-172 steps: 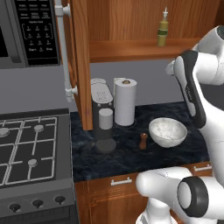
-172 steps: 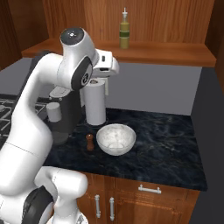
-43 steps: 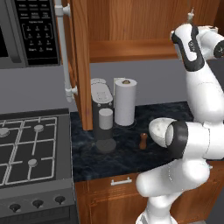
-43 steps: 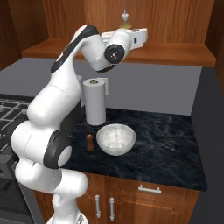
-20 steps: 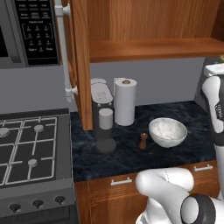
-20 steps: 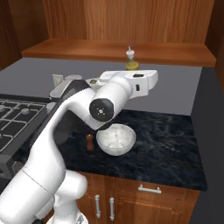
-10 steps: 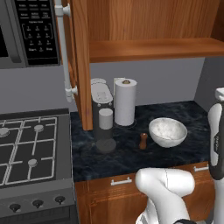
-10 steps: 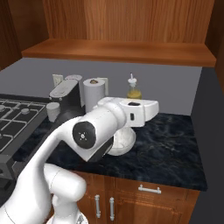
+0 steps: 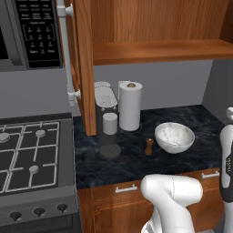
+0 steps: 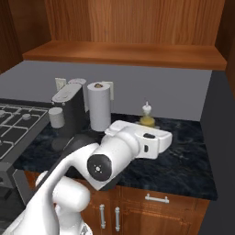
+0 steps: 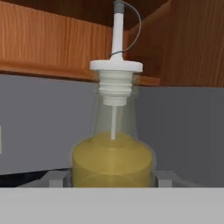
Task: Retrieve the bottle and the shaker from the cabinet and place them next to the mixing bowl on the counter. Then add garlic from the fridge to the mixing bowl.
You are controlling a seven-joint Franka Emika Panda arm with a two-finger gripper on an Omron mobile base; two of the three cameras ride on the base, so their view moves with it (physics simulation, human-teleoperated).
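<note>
**Bottle down at bench height, not yet released; garlic to come**

You have the bottle (image 11: 113, 144) out of the cabinet and low over the bench (image 10: 193, 165), upright, with its yellow liquid filling the lower half. In the hand view the tool (image 11: 113, 180) stands partly open with one fingertip (image 11: 57, 178) at each side of the bottle's body, so it appears to be gripping the bottle. You cannot tell from these pictures whether the base already rests on the bench surface.

By my judgement you are in the first leg of the task: the bottle needs setting down and letting go beside the mixing bowl (image 9: 174, 137). What looks like the shaker (image 9: 149, 146), a small brown piece, stands on the bench just left of the bowl, and the cabinet shelf (image 9: 159, 49) looks bare. The garlic from the fridge is untouched.

The views differ usefully. The left base view gives you the bowl, shaker, paper towel roll (image 9: 130, 106) and stove (image 9: 32, 150). The right base view shows the bottle (image 10: 147, 118) behind the arm, near the back wall, while the arm hides the bowl. The hand view alone shows the grip.
</note>
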